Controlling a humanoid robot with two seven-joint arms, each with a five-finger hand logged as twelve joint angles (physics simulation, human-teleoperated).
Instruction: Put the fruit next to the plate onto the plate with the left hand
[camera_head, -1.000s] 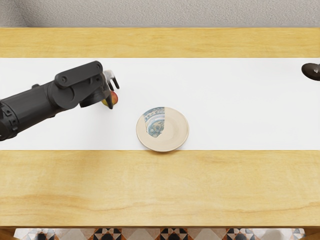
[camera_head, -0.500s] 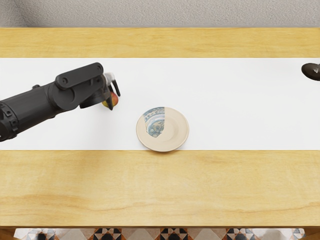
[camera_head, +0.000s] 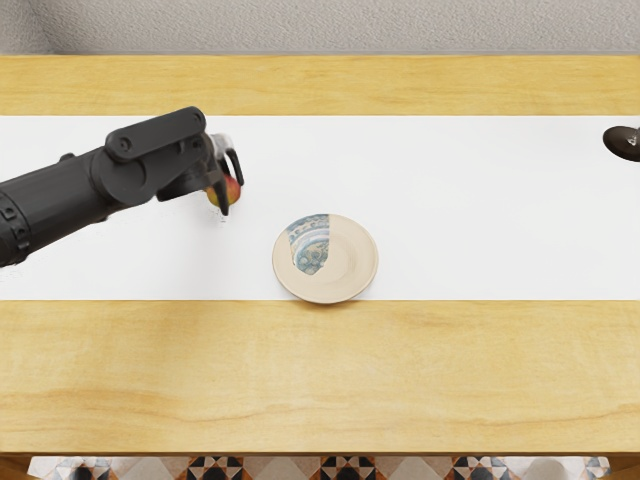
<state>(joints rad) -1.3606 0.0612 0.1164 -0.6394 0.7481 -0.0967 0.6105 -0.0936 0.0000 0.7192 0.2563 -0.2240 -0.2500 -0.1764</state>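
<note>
The fruit (camera_head: 229, 189) is held in the left hand (camera_head: 214, 176), whose fingers (camera_head: 235, 167) are curled closely around it, so that only a patch of red and yellow skin is seen between them. The grasp is made over the white cloth (camera_head: 460, 190), to the upper left of the plate (camera_head: 352, 262) and apart from it. Whether the fruit has been raised clear of the cloth cannot be told from this view. The step in hand is judged to be the end of the grasp or the very start of the lift; nothing has yet been carried over the plate, which lies bare but for a blue-patterned patch on its left side. For the next move, a short lift is called for, then a carry to the right and toward the near edge of the table (camera_head: 320, 380) — far enough that the fruit is brought over the middle of the plate, not its rim — and a low, gentle release, since a round fruit is likely to roll. The right hand (camera_head: 622, 140) is seen only as a dark shape at the right edge, and its state cannot be told.
</note>
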